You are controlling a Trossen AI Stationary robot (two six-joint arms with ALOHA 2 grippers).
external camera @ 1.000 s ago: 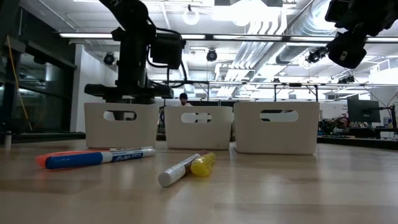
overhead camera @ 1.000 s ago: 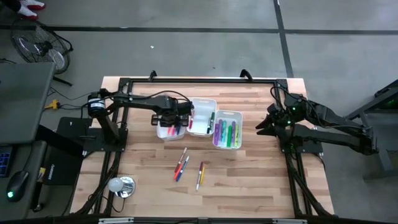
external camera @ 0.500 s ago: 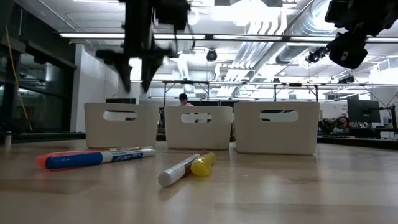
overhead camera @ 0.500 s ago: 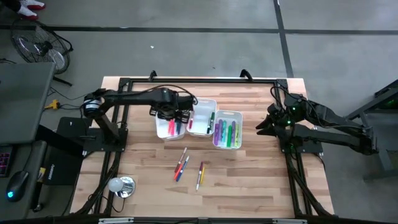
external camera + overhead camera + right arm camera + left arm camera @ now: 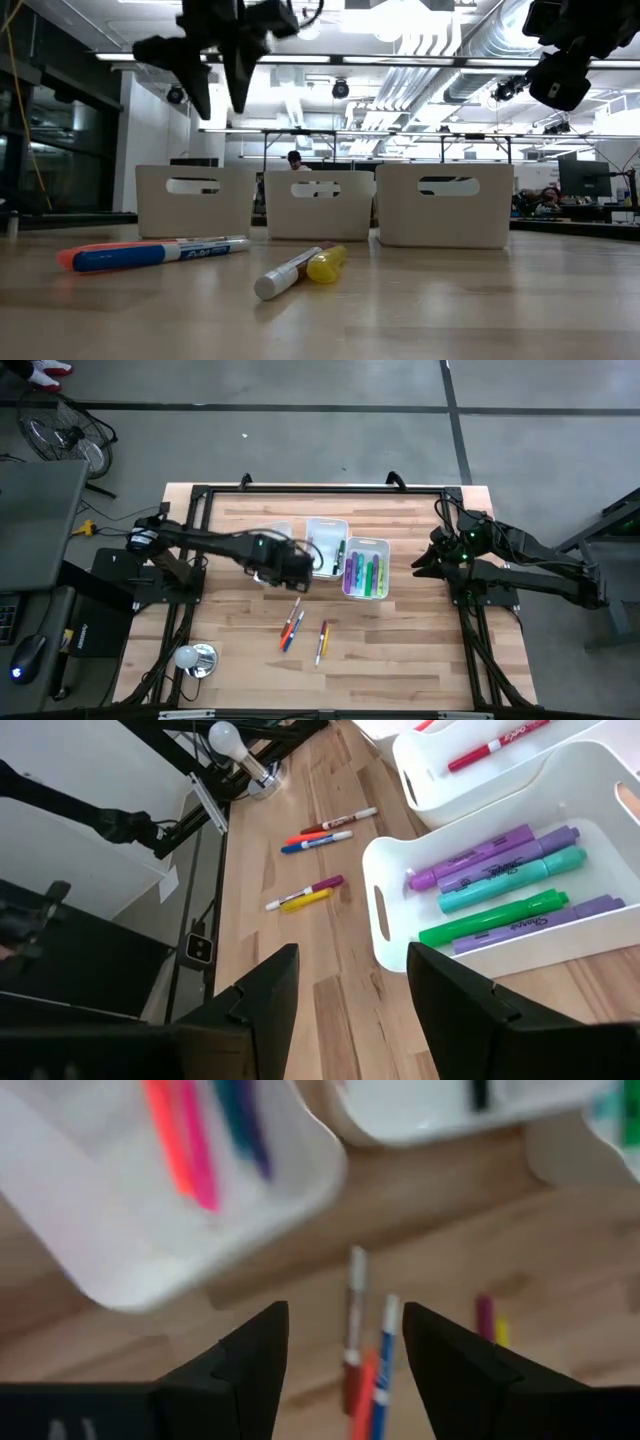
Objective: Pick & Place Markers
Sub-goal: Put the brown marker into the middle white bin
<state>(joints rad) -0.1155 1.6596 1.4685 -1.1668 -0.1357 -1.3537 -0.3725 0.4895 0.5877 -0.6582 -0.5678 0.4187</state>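
Note:
Several loose markers lie flat on the wooden table: a red, orange and blue group (image 5: 291, 628) (image 5: 368, 1350) and a purple and yellow pair (image 5: 322, 642) (image 5: 300, 268). Three white bins stand side by side behind them. The left bin (image 5: 150, 1210) holds orange, pink and blue markers. The right bin (image 5: 500, 885) holds purple, teal and green ones. My left gripper (image 5: 292, 572) (image 5: 345, 1345) hangs open and empty, high above the table between the left bin and the loose markers, pointing down. My right gripper (image 5: 355, 990) waits open at the table's right side.
The middle bin (image 5: 326, 548) holds a red and a green marker. A round lamp-like object (image 5: 195, 657) sits near the table's front left corner. Black frame rails (image 5: 200, 495) run along the table's edges. Bare wood lies around the loose markers.
My left gripper has risen from the left bin and swung toward the table's near edge and a little right. It now hangs high over the strip between that bin and the loose markers. No marker on the table has moved.

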